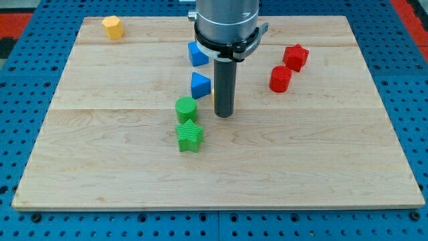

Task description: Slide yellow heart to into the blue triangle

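The blue triangle lies just above the board's centre. A thin yellow sliver shows between it and my rod; the rest of that block is hidden behind the rod, so its shape cannot be made out. My tip rests on the board just right of and below the blue triangle. A second yellow block, angular in shape, sits at the view's top left corner.
Another blue block lies above the triangle, partly under the arm. A green cylinder and a green star sit just left of my tip. A red cylinder and a red star-like block lie at the right.
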`<state>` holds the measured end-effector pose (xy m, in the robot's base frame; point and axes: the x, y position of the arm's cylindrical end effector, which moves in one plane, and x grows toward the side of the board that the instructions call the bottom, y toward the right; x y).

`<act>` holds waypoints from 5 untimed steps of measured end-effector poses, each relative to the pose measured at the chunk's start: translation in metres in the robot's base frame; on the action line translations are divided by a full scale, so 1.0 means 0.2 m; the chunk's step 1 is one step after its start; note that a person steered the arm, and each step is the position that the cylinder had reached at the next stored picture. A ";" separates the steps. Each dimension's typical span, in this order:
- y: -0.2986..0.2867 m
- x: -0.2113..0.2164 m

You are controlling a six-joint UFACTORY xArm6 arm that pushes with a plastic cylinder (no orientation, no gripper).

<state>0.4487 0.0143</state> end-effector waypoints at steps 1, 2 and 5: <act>0.14 0.00; 0.08 -0.12; -0.11 -0.40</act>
